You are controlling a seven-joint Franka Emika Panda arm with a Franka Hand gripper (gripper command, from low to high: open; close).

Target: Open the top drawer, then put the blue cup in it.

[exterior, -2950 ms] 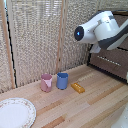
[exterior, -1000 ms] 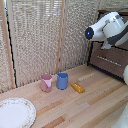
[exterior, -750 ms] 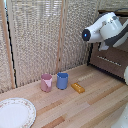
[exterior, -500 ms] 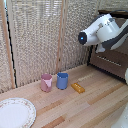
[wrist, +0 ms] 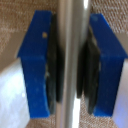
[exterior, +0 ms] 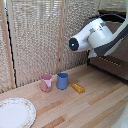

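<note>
In the wrist view my gripper (wrist: 70, 65) is shut on the silver bar handle (wrist: 71, 20) of the top drawer, with one blue finger (wrist: 35, 60) on each side of it. In the exterior view the arm (exterior: 92, 37) reaches toward the dark-brown cabinet at the exterior view's right. The drawer front (exterior: 111, 64) shows below the arm, and the arm hides the gripper itself. The blue cup (exterior: 62, 80) stands upright on the wooden table, well apart from the arm.
A pink cup (exterior: 46, 82) stands just beside the blue cup, on the exterior view's left. A yellow block (exterior: 77, 88) lies on its other side. A white patterned plate (exterior: 14, 113) sits at the near left. A woven screen (exterior: 35, 35) backs the table.
The arm has moved steadily toward the exterior view's left and a little lower, away from the cabinet. The cups, block and plate have not moved.
</note>
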